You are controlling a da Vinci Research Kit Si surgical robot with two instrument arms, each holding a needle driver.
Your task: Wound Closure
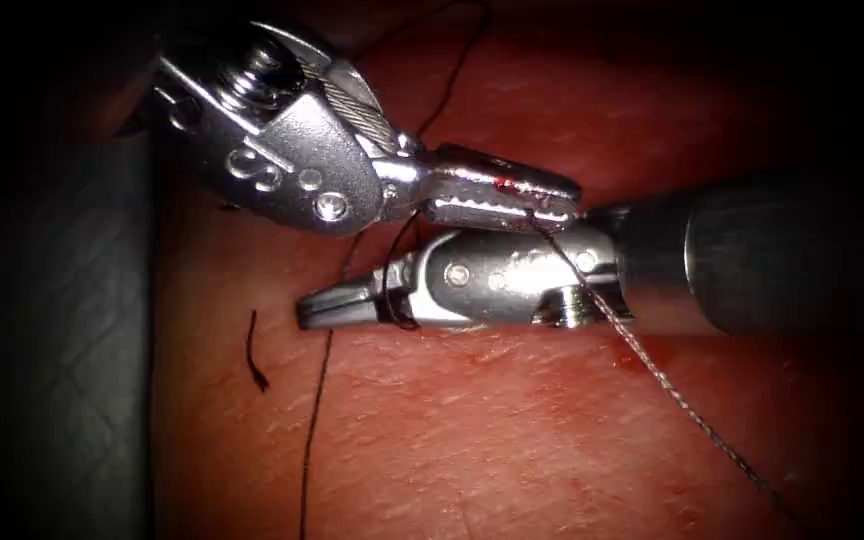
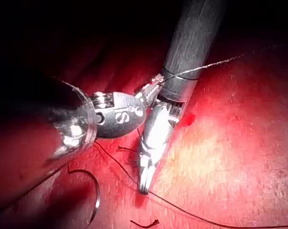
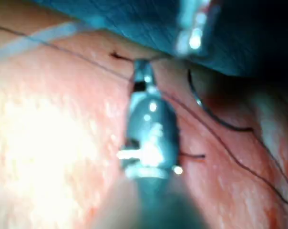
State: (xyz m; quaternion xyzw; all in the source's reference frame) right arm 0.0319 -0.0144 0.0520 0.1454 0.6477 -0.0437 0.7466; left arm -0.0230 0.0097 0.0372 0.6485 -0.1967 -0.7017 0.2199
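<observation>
Needle point(image 2: 95, 200) lies loose on the tissue point(image 1: 512, 440), held by neither tool and not in the tissue (cut line not made out). Thread point(image 1: 314, 430) wraps around the right end effector point(image 1: 337, 305), mid-frame, jaws closed, nothing seen between them. Left end effector point(image 1: 502, 198), from upper left, is clamped on the thread. Loop sits on the tool; step can't be named.

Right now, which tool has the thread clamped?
The left arm's tool: its fingers pinch the taut thread. The right arm's tool is shut, thread only wrapped round it. The needle lies free on the tissue.
</observation>
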